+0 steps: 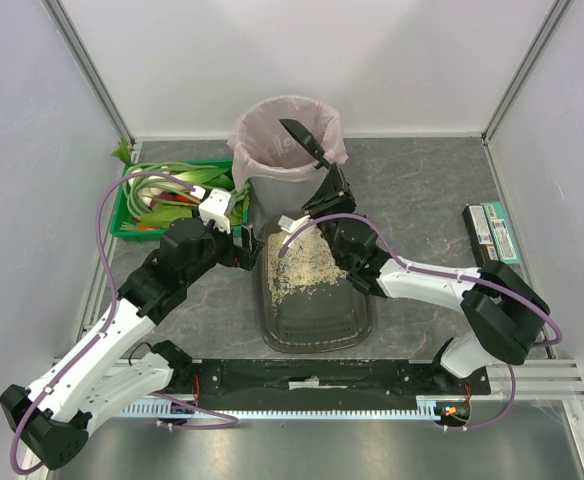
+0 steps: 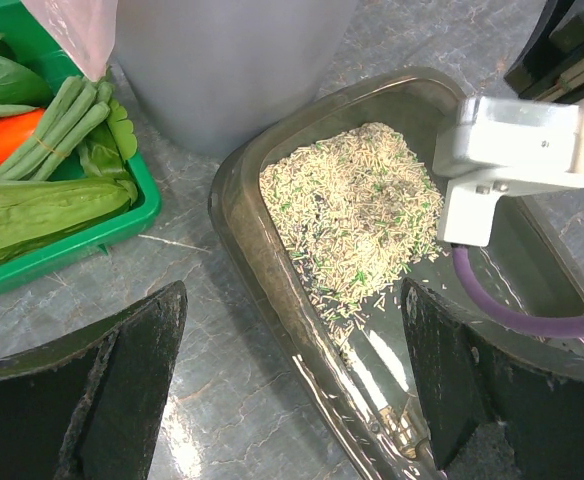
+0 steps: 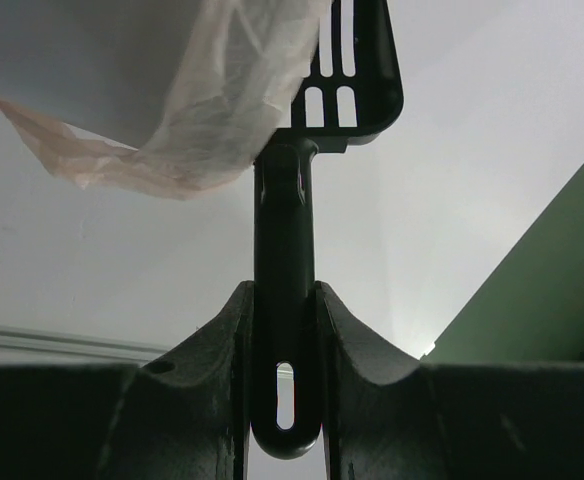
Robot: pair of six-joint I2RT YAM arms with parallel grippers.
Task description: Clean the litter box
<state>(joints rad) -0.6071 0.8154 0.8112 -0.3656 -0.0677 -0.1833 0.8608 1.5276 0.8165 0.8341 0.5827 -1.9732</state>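
Grey bench (image 1: 422,190), litter box (image 1: 317,325) at its centre, litter (image 2: 357,200) heaped at its far end, pink-bagged bin (image 1: 272,190) just behind, my left arm (image 1: 122,330) bent low, left tool (image 2: 292,400) spread astride the box rim, my right tool (image 3: 285,330) raised, pinching the black scoop (image 3: 284,220) over the bin.

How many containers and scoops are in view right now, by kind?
Litter box: 1
Grey bin with pink bag: 1
Green vegetable crate: 1
Black slotted scoop: 1
Total: 4
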